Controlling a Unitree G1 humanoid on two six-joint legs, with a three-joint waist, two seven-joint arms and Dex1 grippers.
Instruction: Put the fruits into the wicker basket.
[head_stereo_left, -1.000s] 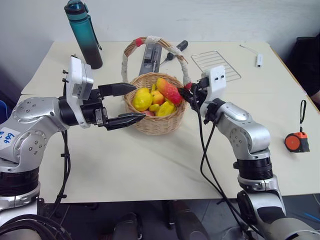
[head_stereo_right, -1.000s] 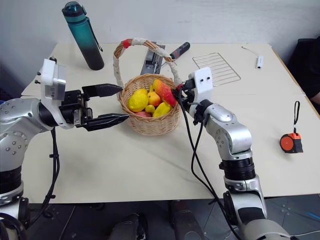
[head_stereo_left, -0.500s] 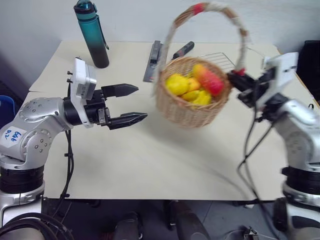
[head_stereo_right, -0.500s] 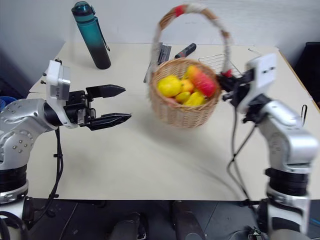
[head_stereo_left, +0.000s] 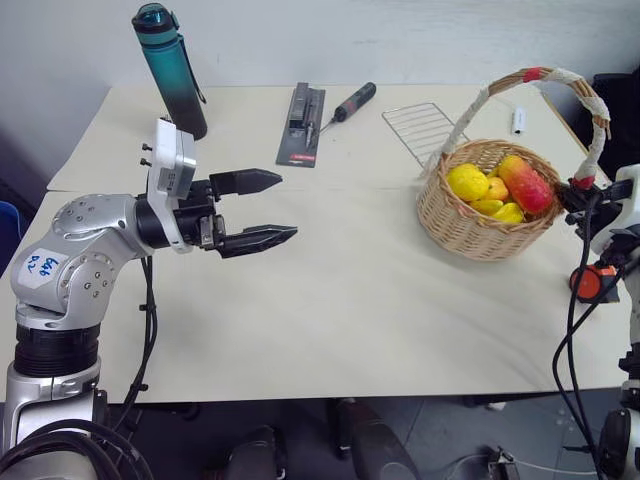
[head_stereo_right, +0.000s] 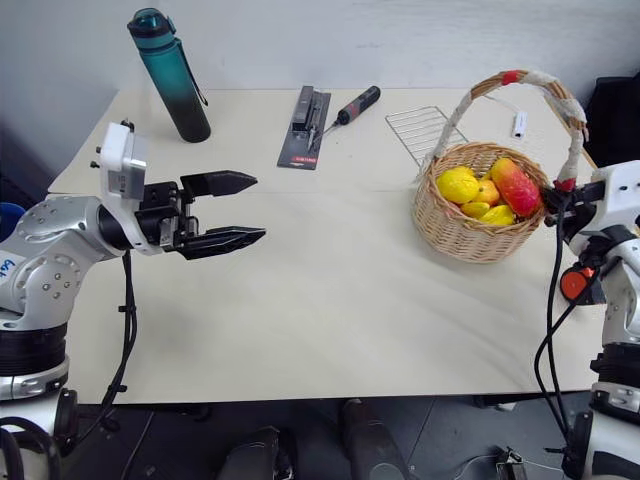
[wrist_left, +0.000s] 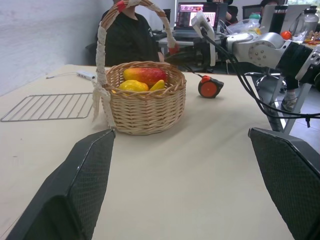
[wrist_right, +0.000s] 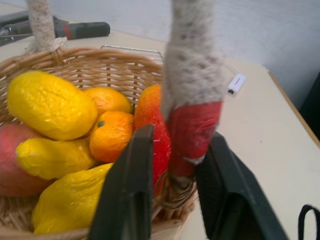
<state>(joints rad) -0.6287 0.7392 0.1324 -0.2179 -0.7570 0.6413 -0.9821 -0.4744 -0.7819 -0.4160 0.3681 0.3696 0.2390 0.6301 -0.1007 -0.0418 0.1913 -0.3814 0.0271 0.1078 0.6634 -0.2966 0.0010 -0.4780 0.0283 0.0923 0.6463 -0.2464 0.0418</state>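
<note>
Our right pincer (wrist_right: 172, 192) clasps the red-taped foot of the handle of the round tan wicker basket (head_stereo_left: 480, 225), presumably to carry it to the right side of the table. Just beyond those fingers the yellow-and-red fruits (head_stereo_left: 500, 188) lie inside. Our left pincer (head_stereo_left: 262, 208) hangs wide open and empty, well apart.

The right gripper (wrist_right: 172, 200) has the foot of the basket (wrist_right: 100, 70) handle (wrist_right: 192, 100) between its fingers, and whether the pads press it cannot be told. That handle runs off the frame above the fingers. Behind the fingers, the red-and-yellow fruit (wrist_right: 159, 135) is half hidden, and the pink fruit (wrist_right: 15, 165) is cut by the frame's edge. The tape measure (head_stereo_left: 592, 282) sits partly behind the right arm's cable.
</note>
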